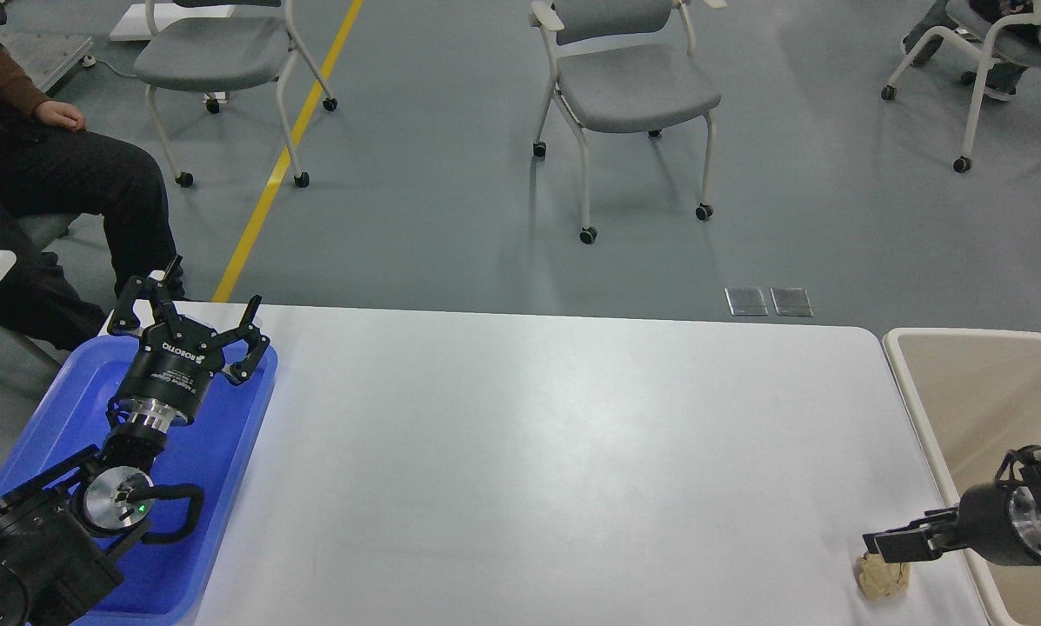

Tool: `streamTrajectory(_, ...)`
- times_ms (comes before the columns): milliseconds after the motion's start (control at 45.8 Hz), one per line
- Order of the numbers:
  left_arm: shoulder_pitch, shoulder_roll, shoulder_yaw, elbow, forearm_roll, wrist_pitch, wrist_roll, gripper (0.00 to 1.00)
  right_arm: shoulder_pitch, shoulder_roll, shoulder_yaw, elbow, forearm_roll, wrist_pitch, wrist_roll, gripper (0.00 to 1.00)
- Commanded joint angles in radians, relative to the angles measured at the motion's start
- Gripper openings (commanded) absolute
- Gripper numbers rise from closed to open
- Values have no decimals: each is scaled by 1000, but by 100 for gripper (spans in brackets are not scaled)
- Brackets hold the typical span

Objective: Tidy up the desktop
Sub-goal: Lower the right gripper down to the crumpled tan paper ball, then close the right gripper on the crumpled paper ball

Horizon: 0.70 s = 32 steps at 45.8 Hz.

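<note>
The white table (555, 452) fills the middle of my view and is nearly bare. One crumpled tan wad (883, 577) sits at about 4 o'clock, just beside the beige bin (907, 382). My right jaws (877, 541) hover at its top edge, seen edge-on, so I cannot tell how wide they stand or whether they grip it. My left jaws (191, 323) are spread wide and empty above the blue tray (255, 409) at 9 o'clock.

The wad looks light and springy. A shallow pinch on its upper fold could let it slip, or nudge it off the table's near edge. It could also catch the bin rim and drop outside.
</note>
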Motion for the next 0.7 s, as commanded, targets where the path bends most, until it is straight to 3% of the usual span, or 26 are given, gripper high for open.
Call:
streamTrajectory(0,0,0,0,0,0,-1,0,98,-73,29,46,-41,1,-3,0,100)
streamTrajectory(678,0,0,0,0,0,-1,0,98,-148,83,58,-105,1,-49,0,100)
